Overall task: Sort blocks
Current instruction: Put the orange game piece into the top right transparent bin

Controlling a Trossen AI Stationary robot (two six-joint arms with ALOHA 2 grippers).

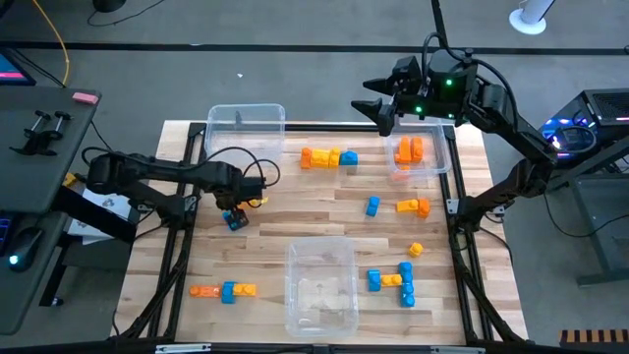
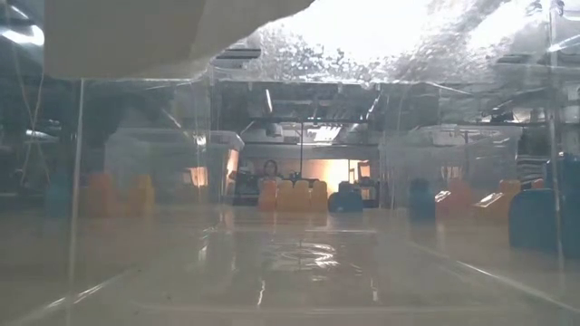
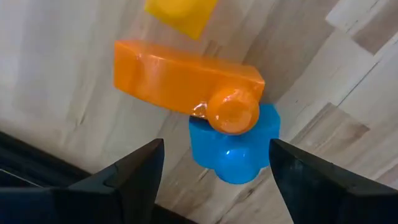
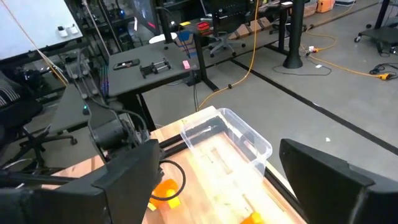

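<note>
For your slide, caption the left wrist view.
Open left gripper above an orange block and a blue block.

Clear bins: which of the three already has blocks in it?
The bin at the table's far right corner, below the right end effector; orange blocks lie inside. The far left bin and the near-edge bin show none.

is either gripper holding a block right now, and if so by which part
Nothing is held. The left gripper stands open above a blue block with an orange block on the table; the right gripper is open, empty.
</note>
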